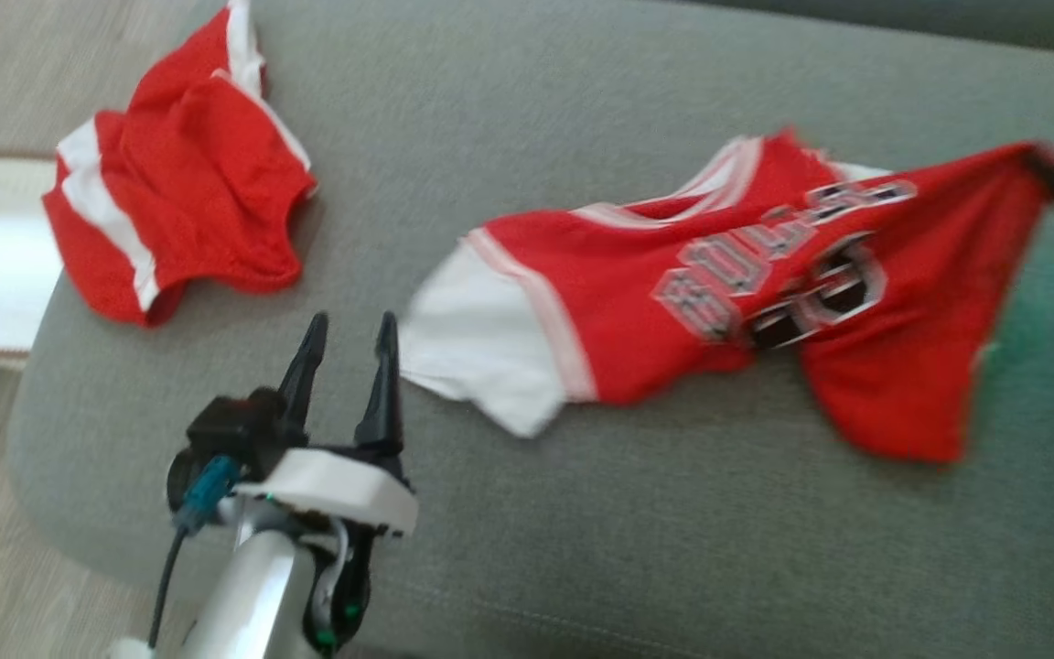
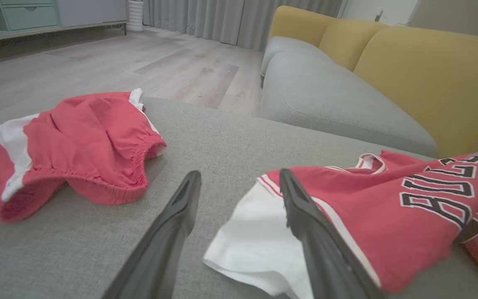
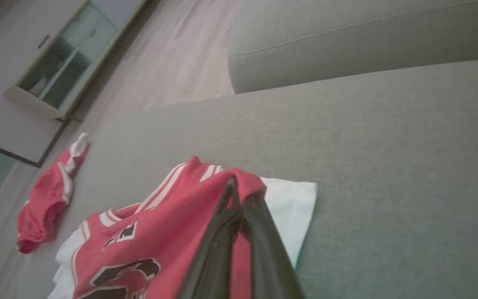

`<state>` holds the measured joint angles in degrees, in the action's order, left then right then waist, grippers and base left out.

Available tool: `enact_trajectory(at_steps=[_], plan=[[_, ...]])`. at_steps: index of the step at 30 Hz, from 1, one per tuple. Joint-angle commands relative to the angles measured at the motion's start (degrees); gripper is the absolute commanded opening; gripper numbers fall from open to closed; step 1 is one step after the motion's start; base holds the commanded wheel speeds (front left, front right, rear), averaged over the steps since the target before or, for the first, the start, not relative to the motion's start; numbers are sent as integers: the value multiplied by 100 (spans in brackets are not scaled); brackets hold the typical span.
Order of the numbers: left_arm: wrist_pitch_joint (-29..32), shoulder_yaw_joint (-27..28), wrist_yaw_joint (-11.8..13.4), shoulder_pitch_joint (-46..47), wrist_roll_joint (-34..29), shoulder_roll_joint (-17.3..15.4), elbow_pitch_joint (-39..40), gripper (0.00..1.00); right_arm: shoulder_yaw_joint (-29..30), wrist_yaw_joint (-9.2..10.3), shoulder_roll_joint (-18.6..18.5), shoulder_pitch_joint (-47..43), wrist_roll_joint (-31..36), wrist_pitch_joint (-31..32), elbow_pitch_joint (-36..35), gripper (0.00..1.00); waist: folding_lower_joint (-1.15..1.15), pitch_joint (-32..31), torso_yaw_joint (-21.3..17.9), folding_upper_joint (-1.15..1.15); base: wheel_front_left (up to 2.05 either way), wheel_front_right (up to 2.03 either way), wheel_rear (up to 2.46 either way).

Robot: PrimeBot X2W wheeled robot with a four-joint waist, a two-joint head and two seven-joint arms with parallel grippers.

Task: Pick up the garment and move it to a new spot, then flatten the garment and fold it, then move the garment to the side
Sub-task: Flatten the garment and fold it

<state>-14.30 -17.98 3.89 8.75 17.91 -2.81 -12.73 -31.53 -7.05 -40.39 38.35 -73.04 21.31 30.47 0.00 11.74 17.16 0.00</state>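
1. Position: the jersey [image 1: 728, 302] lies crumpled on the right half of the grey cushion [image 1: 582, 513], with one red corner raised at the right edge.
2. Claws: the right gripper [image 3: 243, 195] is clamped on that corner. The left gripper [image 1: 351, 322] is spread and empty, just beside the white sleeve.
3. Risk: held by one corner, the cloth may bunch, slip from the pinch, or trail over the right edge.
4. Orientation: the long axis runs left to right. The white sleeve points left and the collar faces the far edge.
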Motion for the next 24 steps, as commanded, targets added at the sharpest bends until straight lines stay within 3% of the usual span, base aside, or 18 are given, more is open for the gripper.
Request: enact_trajectory(at_steps=[1, 6, 9, 10, 11, 18, 24], plan=[[-70, 79, 75, 262, 68, -9, 245, 100, 19, -44, -336, 300, 197, 90, 127, 0, 0, 302, 263, 0, 0, 0, 0], [-70, -144, 212, 431, 179, -8, 302, 100, -123, -44, -393, 1054, 704, 90, 828, 0, 0, 574, 443, 0, 0, 0, 0], [-70, -227, 282, 504, 231, -8, 325, 100, -354, -44, -356, 1411, 1281, -377, 1161, 0, 0, 666, 482, 0, 0, 0, 0], [-70, -247, 302, 521, 242, -8, 321, 100, -431, -44, -353, 1518, 1497, -621, 1281, 18, 0, 689, 479, 0, 0, 0, 0], [-70, -263, 317, 537, 252, -8, 315, 100, -464, -44, -311, 1608, 1657, -888, 1452, 100, 0, 694, 465, 0, 0, 0, 0], [-70, -256, 333, 537, 253, -8, 164, 100, -879, -44, 141, 1456, 1871, -1436, 2162, 100, 0, 344, 170, 0, 0, 0, 0], [-70, -82, 251, 372, 171, -7, 11, 100, -896, -44, 481, 956, 1939, -2753, 2014, 100, 0, -156, -247, 0, 0, 0, 0]])
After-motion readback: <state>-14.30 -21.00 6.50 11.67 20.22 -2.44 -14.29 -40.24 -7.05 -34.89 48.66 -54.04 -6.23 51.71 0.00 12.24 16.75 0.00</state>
